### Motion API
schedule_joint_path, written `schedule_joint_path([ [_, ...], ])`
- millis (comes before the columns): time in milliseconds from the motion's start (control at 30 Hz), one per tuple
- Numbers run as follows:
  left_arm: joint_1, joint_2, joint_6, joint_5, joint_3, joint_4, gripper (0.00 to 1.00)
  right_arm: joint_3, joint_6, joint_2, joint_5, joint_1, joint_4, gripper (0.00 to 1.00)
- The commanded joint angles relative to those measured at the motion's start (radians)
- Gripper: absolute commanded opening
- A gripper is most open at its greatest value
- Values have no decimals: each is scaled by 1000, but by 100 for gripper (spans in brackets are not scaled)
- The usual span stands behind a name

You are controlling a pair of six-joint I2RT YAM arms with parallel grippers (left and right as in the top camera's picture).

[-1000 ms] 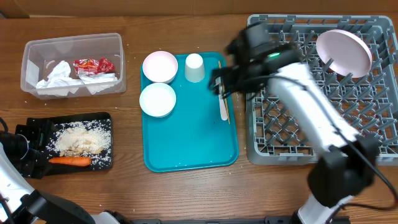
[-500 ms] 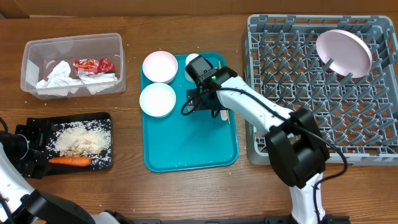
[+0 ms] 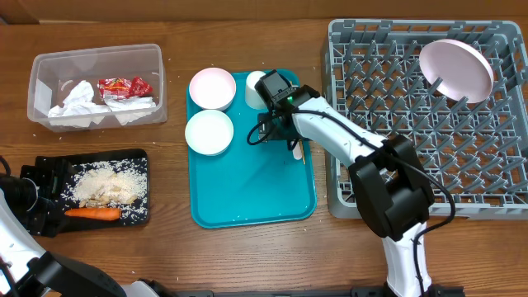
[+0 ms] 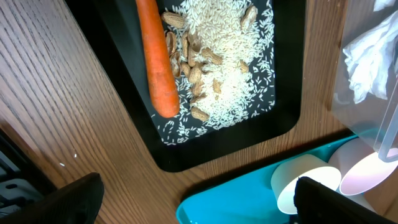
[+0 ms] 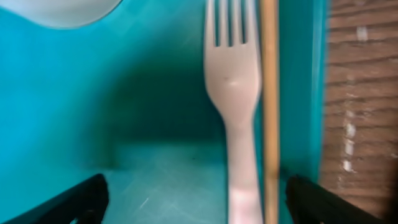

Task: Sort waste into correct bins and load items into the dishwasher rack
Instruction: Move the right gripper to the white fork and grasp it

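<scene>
loading step: the right gripper [image 5: 198,202] hangs low over the teal tray [image 5: 124,137], jaws apart astride the pale fork [image 5: 233,93] and thin wooden stick [image 5: 268,74] lying side by side at its right edge; next it likely needs to pinch one cleanly for the dishwasher rack [image 3: 487,157]

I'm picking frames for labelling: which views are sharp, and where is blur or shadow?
Overhead: sharp, evenly lit. Left wrist: crisp on the carrot and rice. Right wrist: soft throughout, fork and wooden stick blurred, dark shadow across the teal tray.
</scene>
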Motion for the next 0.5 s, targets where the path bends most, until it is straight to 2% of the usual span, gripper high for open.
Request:
schedule_joint_path([
  [0,4,5,-13,4,-2,0,100,2,-4,33,-21,16,6,90],
  [233,4,5,-13,4,-2,0,100,2,-4,51,-20,39,3,87],
  [267,4,5,-13,4,-2,0,100,2,-3,51,-20,40,5,82],
  [333,4,5,-13,4,-2,0,100,2,6,51,-20,41,2,64],
  [467,4,5,-13,4,-2,0,100,2,34,51,-21,41,-23,47],
])
